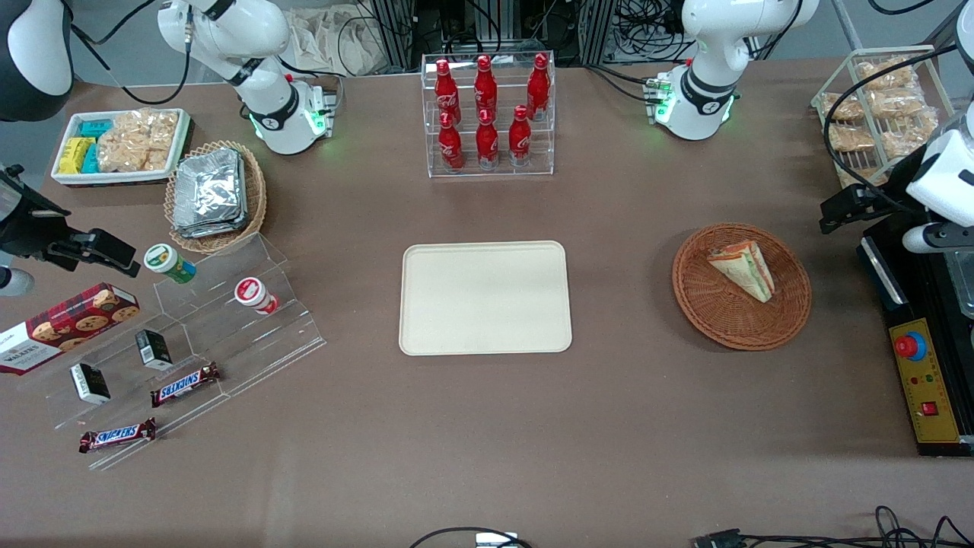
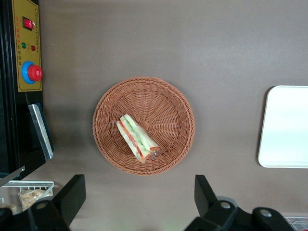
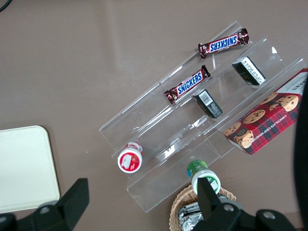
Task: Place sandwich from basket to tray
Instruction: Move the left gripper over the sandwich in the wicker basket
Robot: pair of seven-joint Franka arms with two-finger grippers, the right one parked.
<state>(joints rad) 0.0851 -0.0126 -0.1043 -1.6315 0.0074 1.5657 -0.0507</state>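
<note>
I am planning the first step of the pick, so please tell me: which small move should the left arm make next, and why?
Probably lower the end effector toward the sandwich. Its fingers are open and hold nothing, and it hangs above the table beside the basket, while the sandwich lies untouched in that basket and the tray has nothing on it.

In the lower left of the front view, two candy bars [image 1: 185, 383] [image 1: 118, 435] each say "SNICKERS" in blue letters. The red cookie box [image 1: 65, 326] near them says "WALKERS", and the right wrist view shows "CHOCOLATE CHIP" on it. The red bottles [image 1: 487, 114] at the top middle have white Coca-Cola writing.
</note>
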